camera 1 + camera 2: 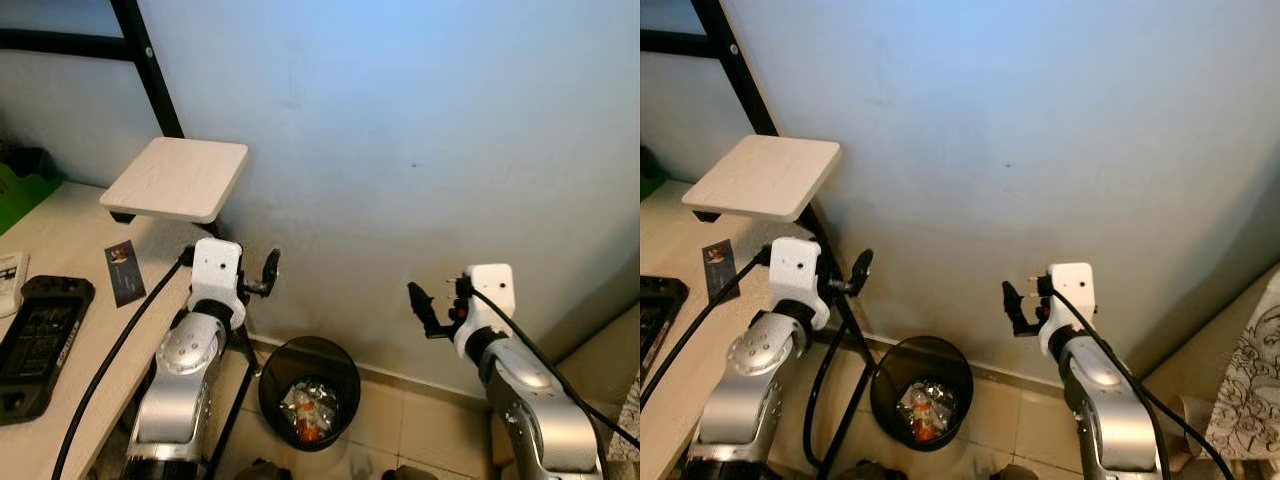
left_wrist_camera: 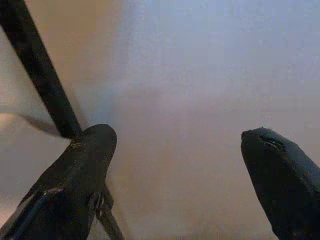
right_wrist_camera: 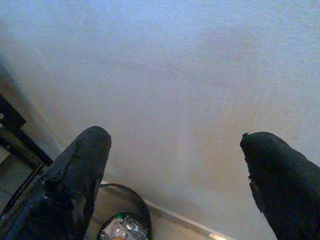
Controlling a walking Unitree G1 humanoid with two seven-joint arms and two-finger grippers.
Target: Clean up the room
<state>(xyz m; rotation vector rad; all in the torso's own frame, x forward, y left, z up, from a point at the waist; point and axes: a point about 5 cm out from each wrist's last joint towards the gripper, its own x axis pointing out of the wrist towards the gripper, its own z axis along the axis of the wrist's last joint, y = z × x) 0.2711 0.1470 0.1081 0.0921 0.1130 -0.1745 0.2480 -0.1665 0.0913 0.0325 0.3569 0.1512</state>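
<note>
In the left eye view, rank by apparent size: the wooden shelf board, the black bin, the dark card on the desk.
1. Wooden shelf board, largest.
2. Black bin, though it sits farther down on the floor, so its true size is unsure.
3. Dark card, clearly smallest.

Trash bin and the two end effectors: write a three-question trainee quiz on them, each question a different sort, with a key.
1. True or false: the trash bin on the floor already holds rubbish.
2. Multiple choice: the left end effector and the right end effector are
A) both open and holding nothing
B) both shut on wrappers
C) one open, one shut on a can
3. Fill in: the bin stands against the ___, between the two arms.

Key: 1 true, crumpled wrappers lie inside it; 2 A, both wrist views show the fingers spread with nothing between them; 3 wall.
</note>
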